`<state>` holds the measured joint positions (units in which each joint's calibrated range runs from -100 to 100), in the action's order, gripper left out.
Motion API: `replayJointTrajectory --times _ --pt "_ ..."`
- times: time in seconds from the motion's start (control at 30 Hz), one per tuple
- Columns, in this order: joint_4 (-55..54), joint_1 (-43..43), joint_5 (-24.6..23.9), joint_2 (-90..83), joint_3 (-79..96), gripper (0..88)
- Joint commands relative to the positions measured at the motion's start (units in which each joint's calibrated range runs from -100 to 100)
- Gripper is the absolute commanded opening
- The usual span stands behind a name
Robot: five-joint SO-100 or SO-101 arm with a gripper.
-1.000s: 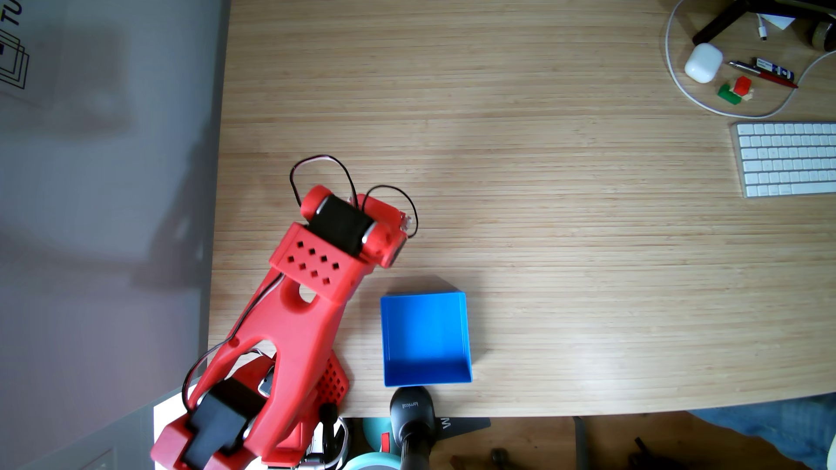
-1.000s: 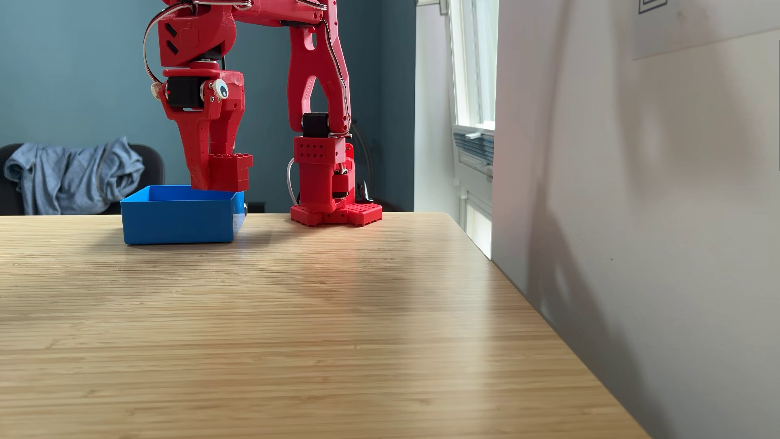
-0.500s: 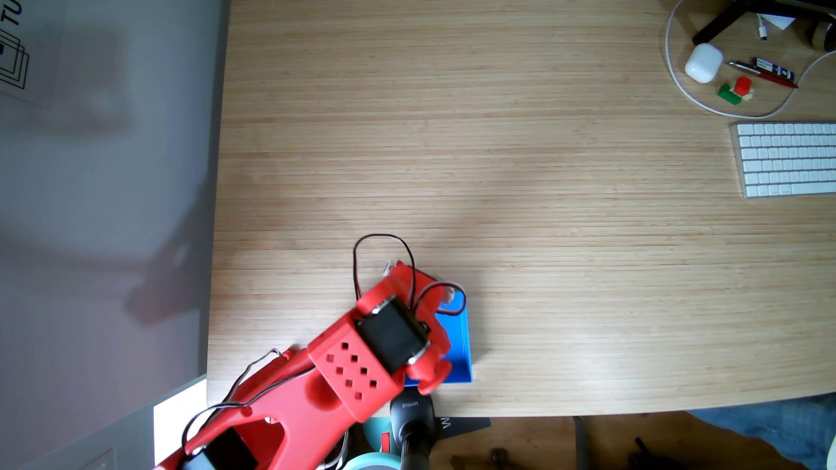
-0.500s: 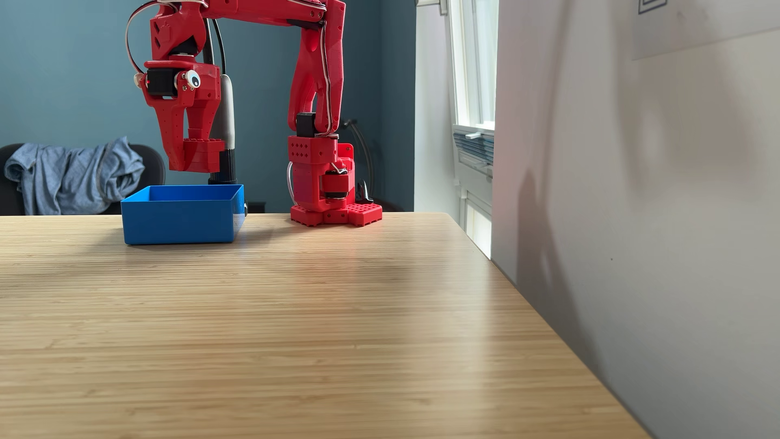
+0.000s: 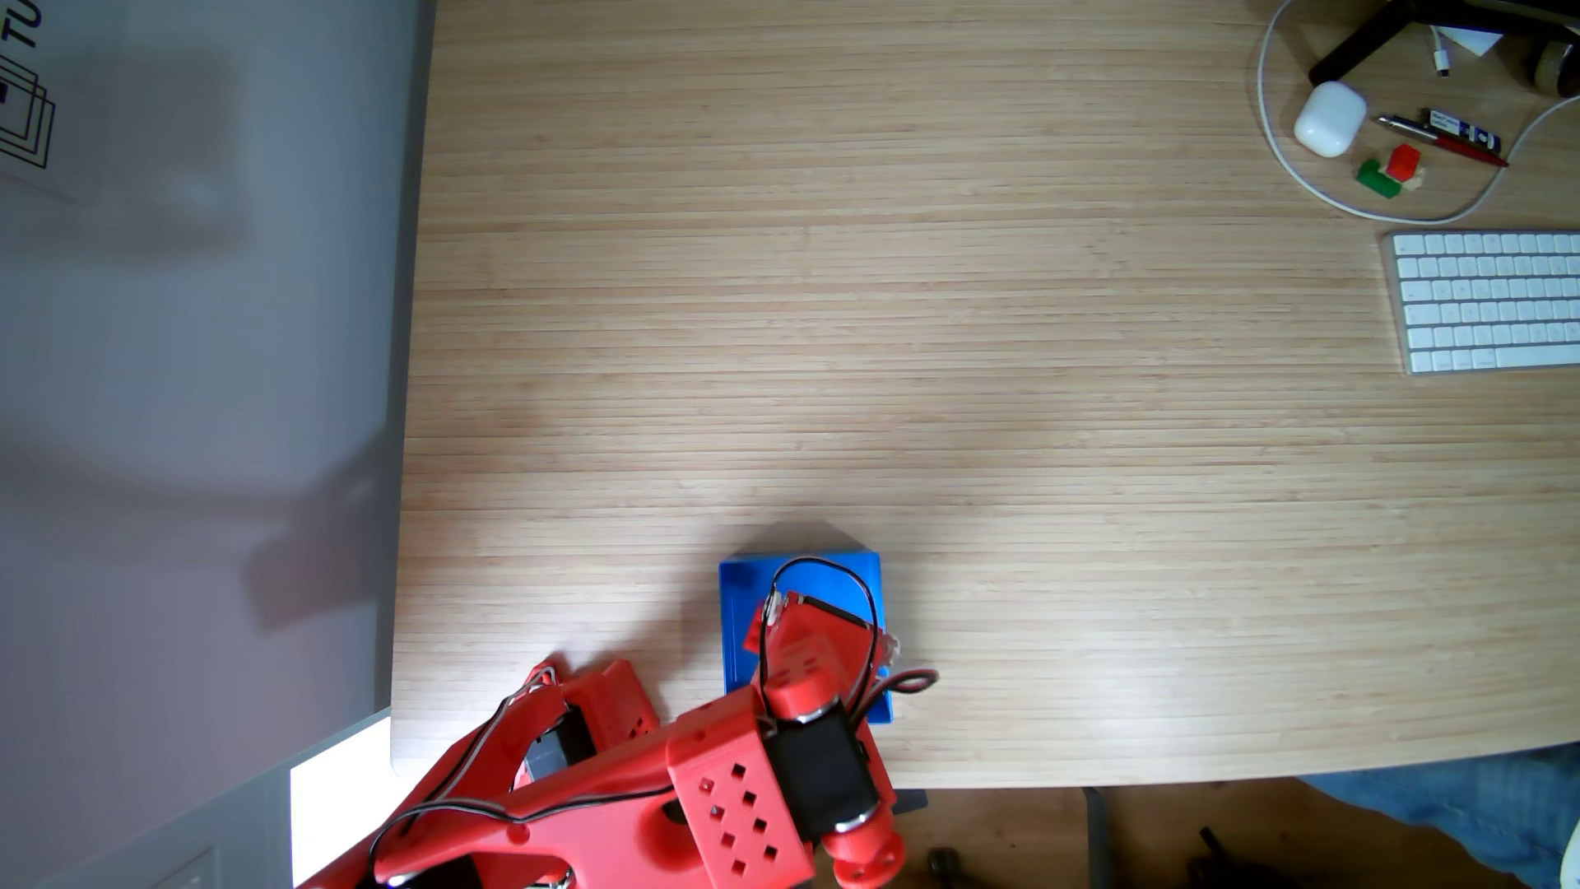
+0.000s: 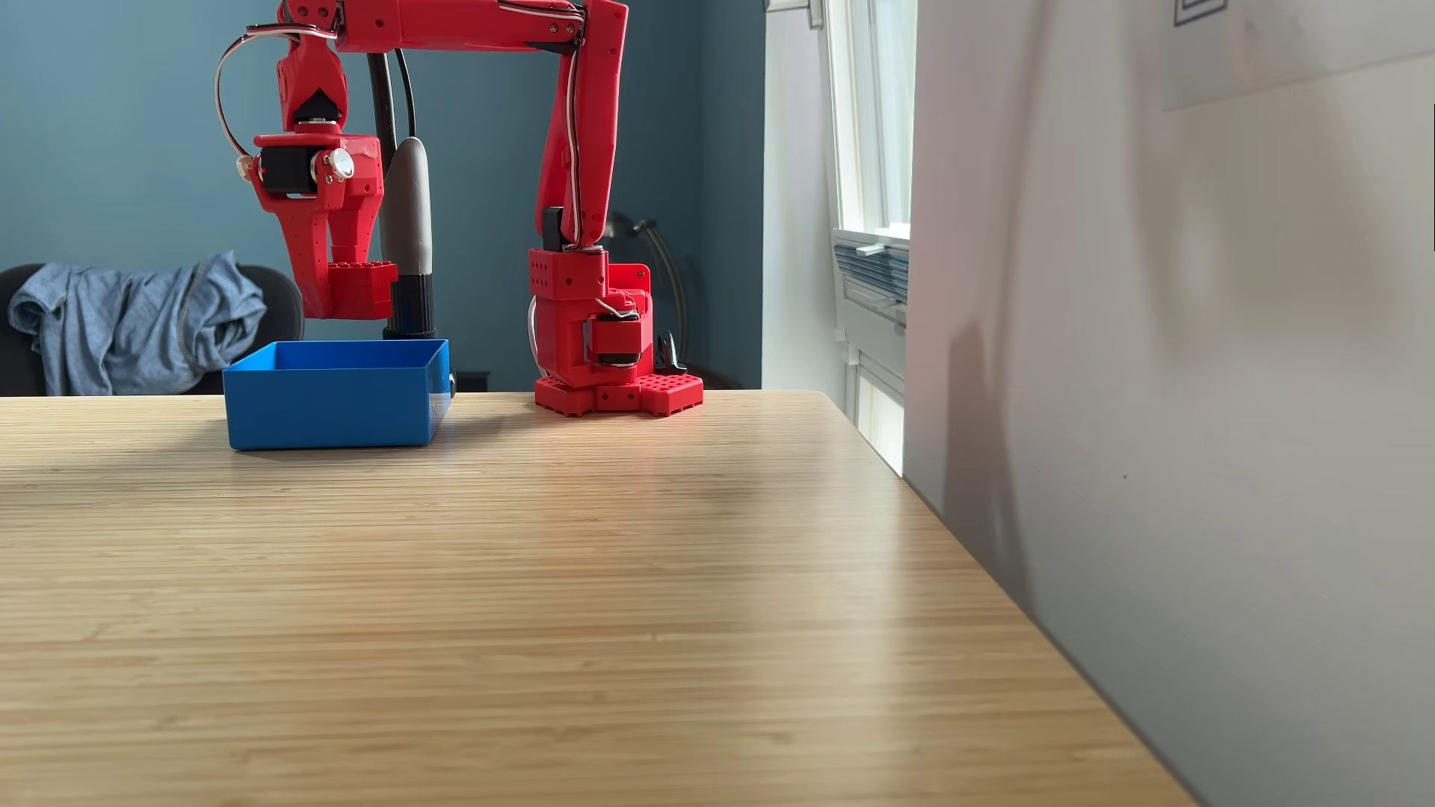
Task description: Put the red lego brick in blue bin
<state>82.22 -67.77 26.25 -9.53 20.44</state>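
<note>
Overhead, the red robot arm (image 5: 598, 803) reaches across the near edge of the wooden table (image 5: 1026, 427) and holds its gripper (image 6: 345, 299) above the blue bin (image 6: 330, 403), a position that appears chosen so the load can fall straight into the open top. Seen from the side in a fixed view, the fingers are clamped on the red lego brick (image 6: 361, 289), which hangs clear of the bin's rim with a gap of air below it; nothing touches the bin. The brick sits low between the fingers, near their tips, with its studded face turned upward, and that level carry probably keeps it from slipping out before release.

From above, the wrist and its looping black wires cover much of the bin (image 5: 739, 615), so the brick cannot be made out there, though the gripper plainly stands over the blue floor, not beside it. The bin rests close to the arm's base (image 6: 617, 396), a short reach.

The brick is bright red, the same shade as the arm, blocky, with a row of small round studs along its top edge. It looks far smaller than the bin, and its exact outline is hard to judge because the fingers hide one side.

At the table's far corner lie a white keyboard (image 5: 1488, 299), a white case (image 5: 1329, 118), pens (image 5: 1445, 137) and a tiny cluster of red and green bricks (image 5: 1389, 171), well apart from the work.
</note>
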Motion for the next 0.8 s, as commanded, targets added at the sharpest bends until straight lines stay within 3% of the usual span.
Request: replayJointTrajectory --times 0.0,0.5,0.63,0.77 --pt "-6.74 -1.36 0.83 -3.64 4.61 0.1" --pt "-29.32 -0.85 1.47 -3.64 25.48 0.1" --pt "-31.19 -0.64 1.86 -3.64 27.93 0.2" --pt "-31.02 -0.64 2.00 -3.64 28.11 9.1"
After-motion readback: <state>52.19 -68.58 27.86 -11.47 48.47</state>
